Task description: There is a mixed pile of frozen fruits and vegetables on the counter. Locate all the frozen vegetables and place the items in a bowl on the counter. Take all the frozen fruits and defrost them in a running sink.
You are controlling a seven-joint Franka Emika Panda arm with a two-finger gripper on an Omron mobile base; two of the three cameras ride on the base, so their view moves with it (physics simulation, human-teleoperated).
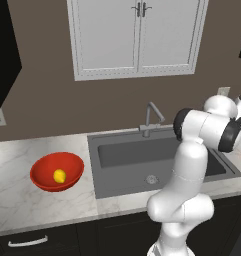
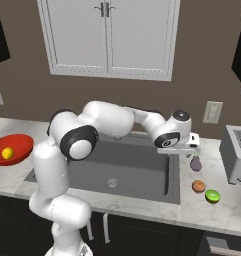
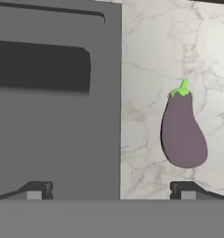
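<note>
eggplant [image 3: 183, 132] lying on counter [image 3: 146, 69] | yellow piece [image 1: 59, 175] in bowl [image 1: 44, 170]

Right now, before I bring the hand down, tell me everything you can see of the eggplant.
The eggplant is a small, dull purple-grey, pear-shaped piece with a smooth matte skin and a bright green cap and stem at its narrow end. It lies on the marbled counter just right of the sink, apart from the sink's edge. In the right base view it sits under the open pincer, with an orange piece and a green piece nearer the counter's front. Nothing grips it; only the counter touches it.
</note>
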